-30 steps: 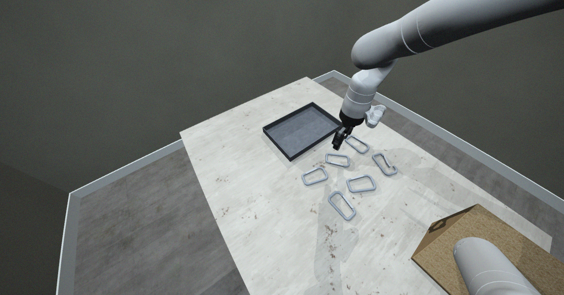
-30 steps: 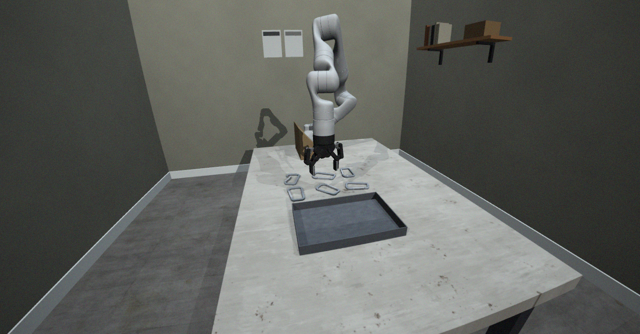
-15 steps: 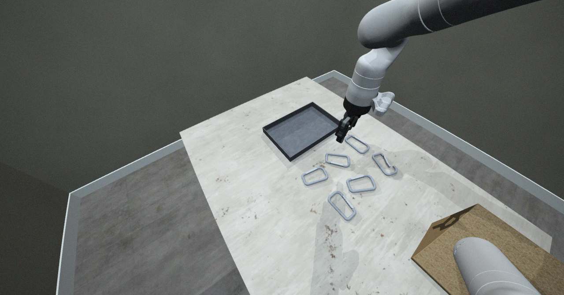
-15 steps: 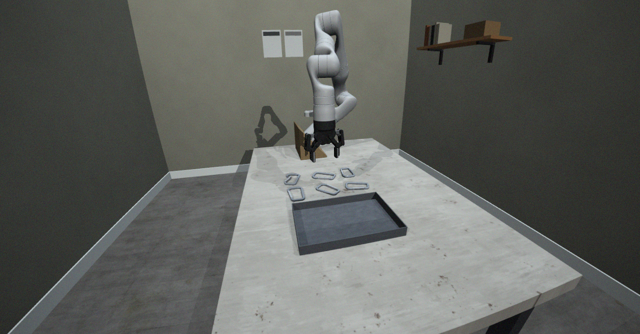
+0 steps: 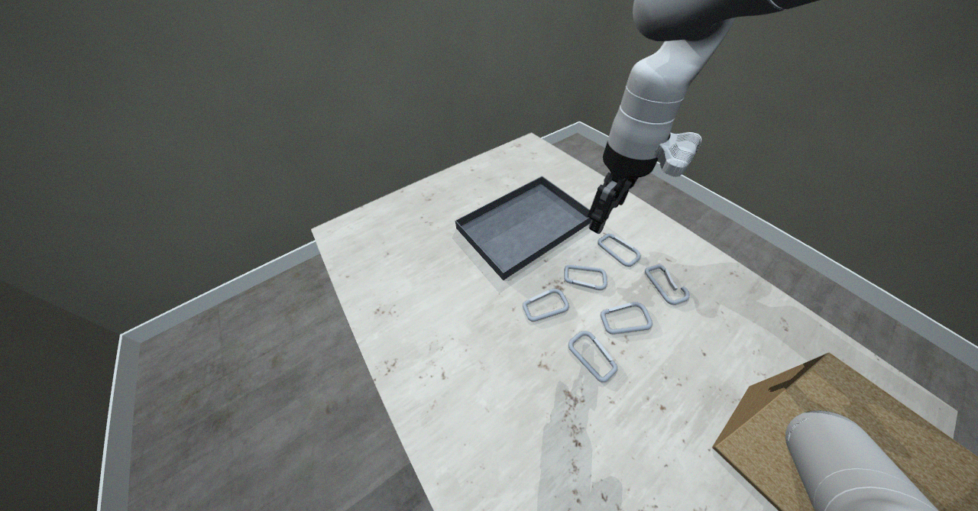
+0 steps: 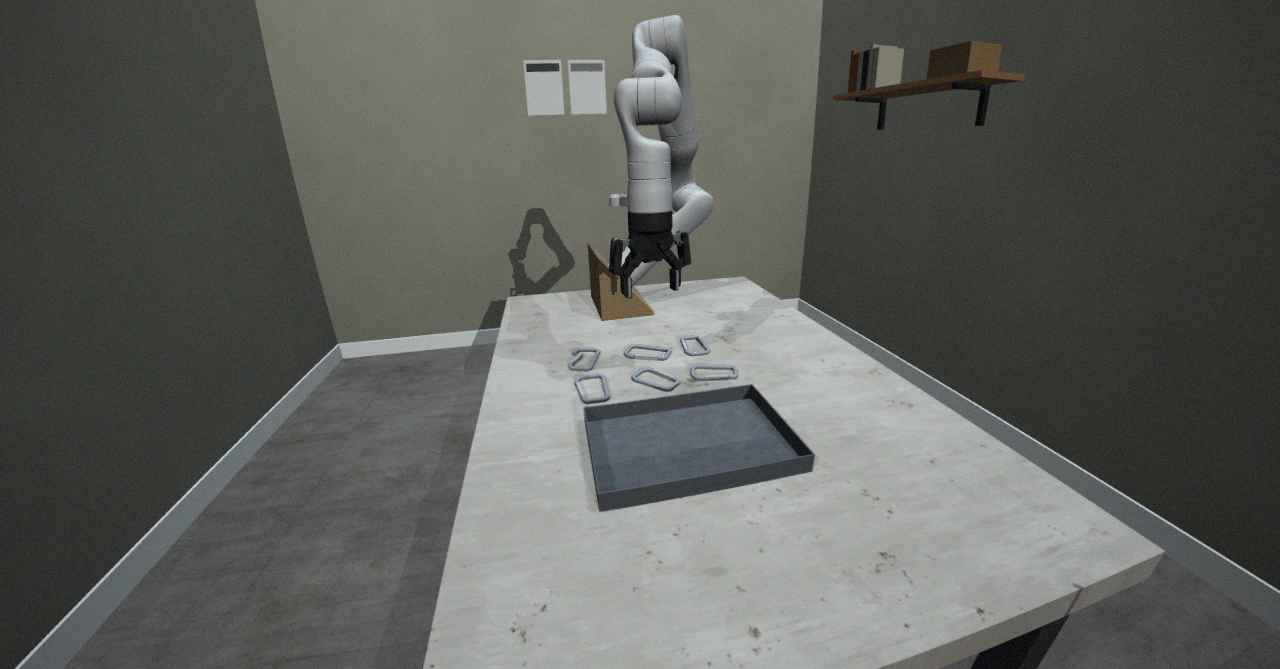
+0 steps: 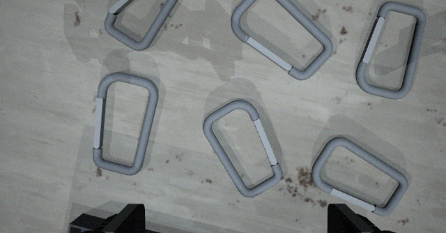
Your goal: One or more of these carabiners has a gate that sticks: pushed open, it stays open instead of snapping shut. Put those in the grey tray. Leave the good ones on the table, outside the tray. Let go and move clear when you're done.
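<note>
Several grey carabiners lie flat on the table between the tray and the arm's base, all outside the tray. In the wrist view one carabiner (image 7: 164, 14) (image 5: 677, 301) at the top left has its light gate swung inward and standing open. The others, among them one at the left (image 7: 127, 77), one in the middle (image 7: 224, 156) and one at the top (image 7: 300, 13), show gates closed in line with the frame. The grey tray (image 5: 547, 250) (image 6: 707, 483) holds nothing. My gripper (image 5: 598, 221) (image 6: 650, 284) (image 7: 237, 222) is open and empty, hanging well above the group.
A brown wedge-shaped block (image 5: 854, 399) (image 6: 617, 307) stands by the arm's base (image 5: 840, 460) at the table's far end. A wall shelf (image 6: 926, 85) with books hangs off to the side.
</note>
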`<state>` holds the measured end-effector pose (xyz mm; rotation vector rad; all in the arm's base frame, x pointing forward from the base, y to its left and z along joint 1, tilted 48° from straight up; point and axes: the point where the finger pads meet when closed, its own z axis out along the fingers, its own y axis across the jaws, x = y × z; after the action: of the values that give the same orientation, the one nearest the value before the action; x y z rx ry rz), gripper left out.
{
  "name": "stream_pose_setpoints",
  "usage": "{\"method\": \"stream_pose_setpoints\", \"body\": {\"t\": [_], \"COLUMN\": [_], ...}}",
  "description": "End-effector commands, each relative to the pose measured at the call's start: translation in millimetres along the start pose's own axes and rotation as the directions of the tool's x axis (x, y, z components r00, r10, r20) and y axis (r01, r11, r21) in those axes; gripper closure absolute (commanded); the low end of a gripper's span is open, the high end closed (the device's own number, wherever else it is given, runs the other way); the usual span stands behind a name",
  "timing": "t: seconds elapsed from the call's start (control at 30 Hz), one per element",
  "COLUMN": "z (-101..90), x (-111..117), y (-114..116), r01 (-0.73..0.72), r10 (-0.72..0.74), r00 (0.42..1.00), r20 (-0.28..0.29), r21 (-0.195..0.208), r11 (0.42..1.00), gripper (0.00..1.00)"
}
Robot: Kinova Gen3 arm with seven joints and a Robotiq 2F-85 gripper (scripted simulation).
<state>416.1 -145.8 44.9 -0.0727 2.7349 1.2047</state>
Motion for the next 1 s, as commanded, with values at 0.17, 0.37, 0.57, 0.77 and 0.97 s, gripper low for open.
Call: {"method": "stream_pose_setpoints", "body": {"t": [0.17,0.37,0.57,0.77,0.97], "z": [-50.9,-50.9,-50.9,-99.7,-99.7], "x": [3,3,3,6,6], "y": [4,4,4,10,10], "r01": [0.000,0.000,0.000,0.000,0.000], "r10": [0.000,0.000,0.000,0.000,0.000], "r00": [1.000,1.000,1.000,1.000,1.000], "r20": [0.002,0.002,0.002,0.001,0.001], "r21": [0.002,0.002,0.002,0.001,0.001], "r11": [1.000,1.000,1.000,1.000,1.000], "gripper": [0.00,0.00,0.00,0.00,0.00]}}
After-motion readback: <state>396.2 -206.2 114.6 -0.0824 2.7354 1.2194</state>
